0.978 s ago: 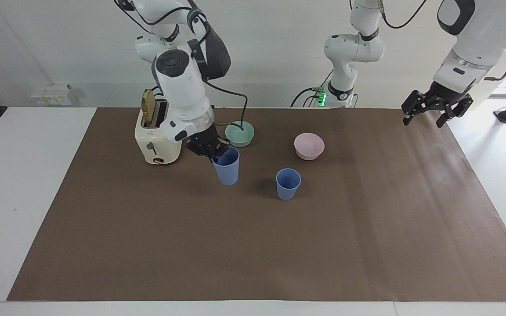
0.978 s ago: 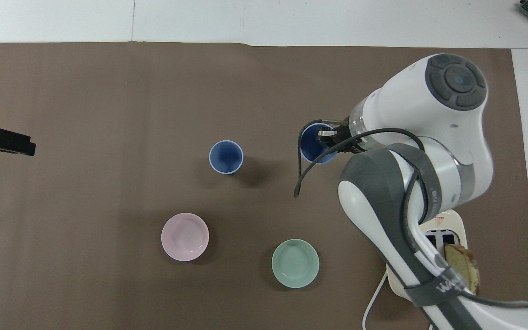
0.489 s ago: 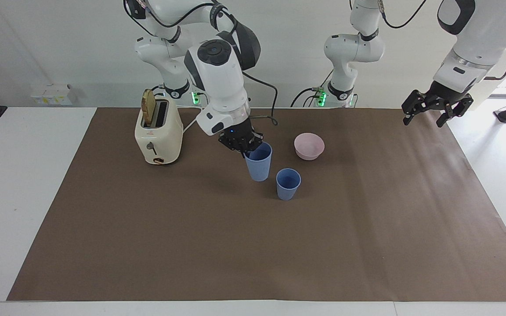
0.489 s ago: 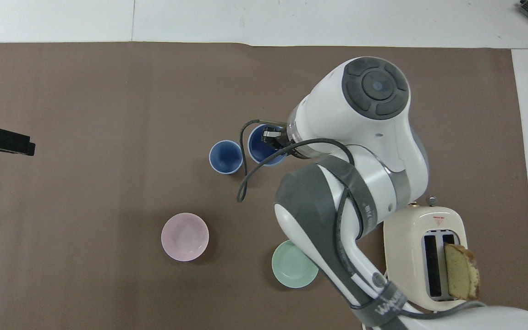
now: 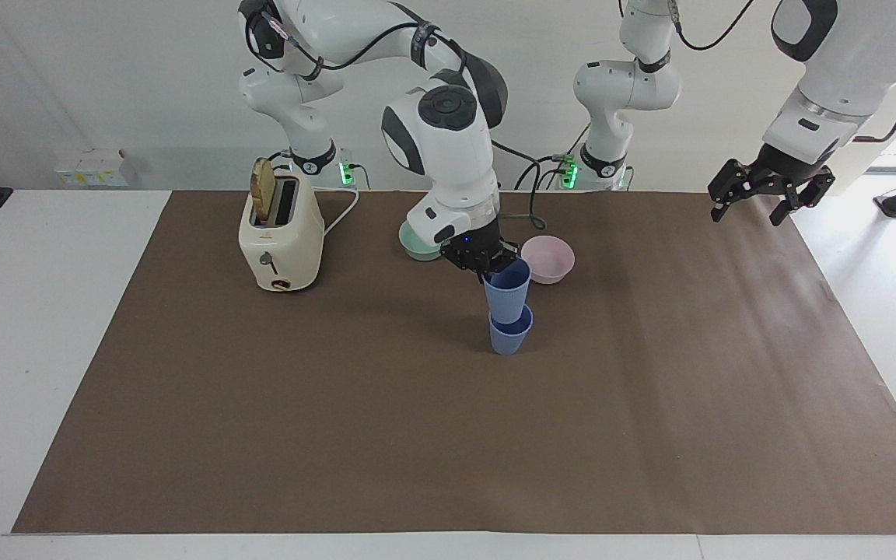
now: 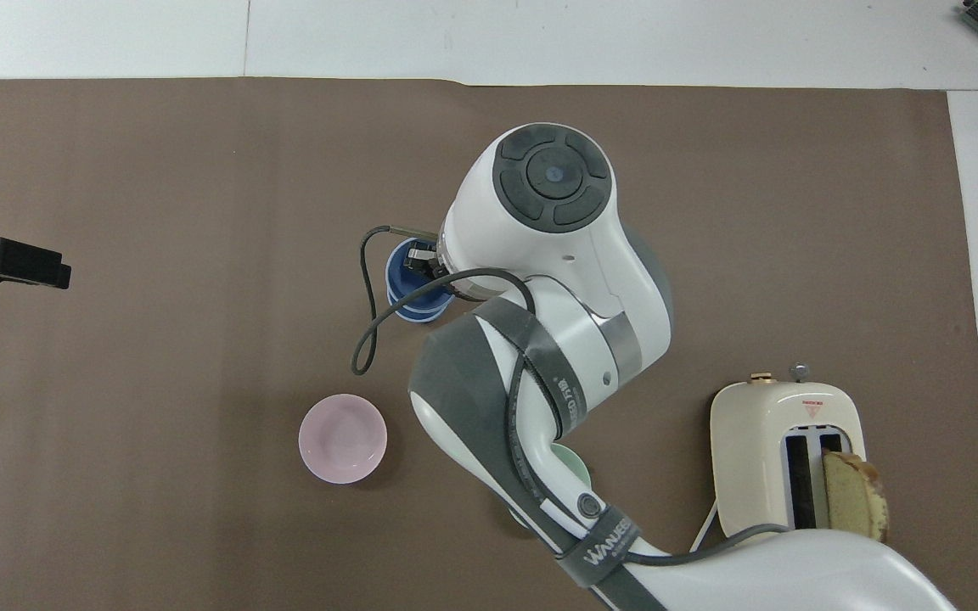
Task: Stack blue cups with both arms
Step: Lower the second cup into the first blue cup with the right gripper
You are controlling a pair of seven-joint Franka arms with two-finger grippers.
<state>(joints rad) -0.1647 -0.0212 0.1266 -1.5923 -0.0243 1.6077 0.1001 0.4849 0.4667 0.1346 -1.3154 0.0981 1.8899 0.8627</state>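
Note:
My right gripper (image 5: 487, 265) is shut on the rim of one blue cup (image 5: 507, 289) and holds it upright directly over the second blue cup (image 5: 510, 335), which stands on the brown mat. The held cup's base is at the lower cup's mouth; I cannot tell how far in it sits. In the overhead view the right arm covers part of the held cup, which hides most of the lower one, and the gripper (image 6: 421, 259) shows at the rim. My left gripper (image 5: 759, 196) is open and empty, raised over the mat's edge at the left arm's end, where it waits; it also shows in the overhead view (image 6: 9, 261).
A pink bowl (image 5: 548, 259) sits just nearer to the robots than the cups. A teal bowl (image 5: 415, 247) is partly hidden by the right arm. A cream toaster (image 5: 279, 237) with a bread slice stands toward the right arm's end. Two small arm bases stand along the robots' edge.
My right gripper has carried its blue cup sideways from beside the toaster toward the left arm's end, and it is now over the second cup. The left arm has hardly moved.

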